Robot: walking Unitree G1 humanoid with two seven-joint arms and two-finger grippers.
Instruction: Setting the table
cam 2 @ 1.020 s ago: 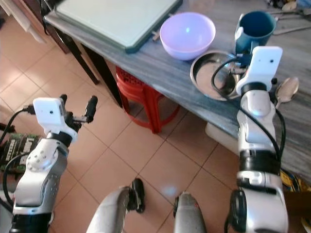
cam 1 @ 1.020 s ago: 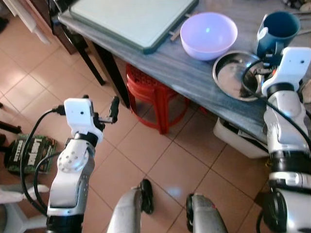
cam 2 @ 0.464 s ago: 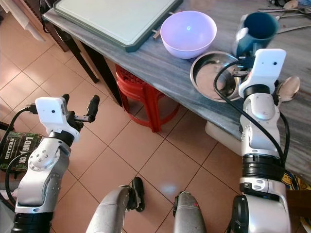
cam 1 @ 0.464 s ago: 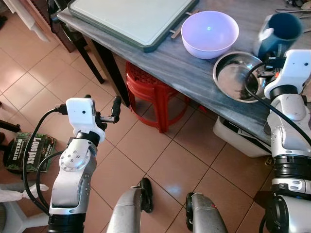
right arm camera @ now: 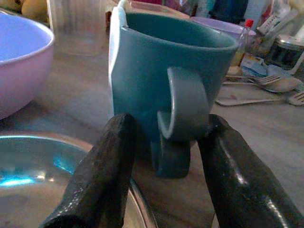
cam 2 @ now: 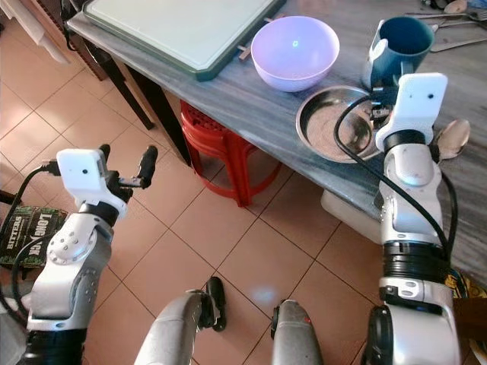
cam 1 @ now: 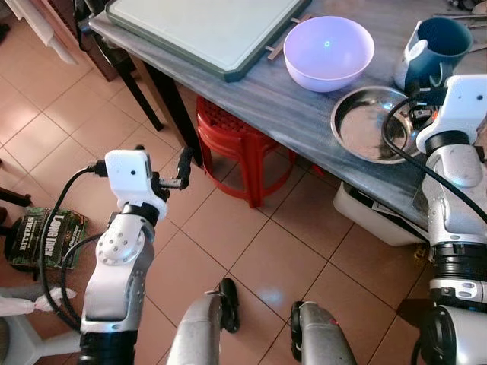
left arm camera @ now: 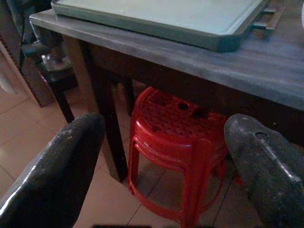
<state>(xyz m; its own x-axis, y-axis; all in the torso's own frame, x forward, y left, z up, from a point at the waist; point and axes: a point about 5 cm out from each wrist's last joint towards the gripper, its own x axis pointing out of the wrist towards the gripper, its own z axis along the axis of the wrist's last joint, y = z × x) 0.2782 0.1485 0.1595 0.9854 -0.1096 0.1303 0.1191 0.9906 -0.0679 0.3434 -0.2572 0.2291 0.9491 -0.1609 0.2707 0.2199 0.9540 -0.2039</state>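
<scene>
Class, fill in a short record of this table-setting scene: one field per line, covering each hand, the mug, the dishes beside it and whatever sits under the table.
Right hand: open, its two fingers either side of the mug's handle
Mug: teal, upright on the grey table
Steel plate: beside the mug, near the table edge
Bowl: lilac, upright, empty
Tray: pale green, at the table's corner
Left hand: open, off the table, over the floor
Stool: red, under the table

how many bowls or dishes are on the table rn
3: a lilac bowl beside the green tray, another farther back behind the mug, and a shallow steel dish near the table edge, just before the teal mug. More may sit beyond the frame.
</scene>
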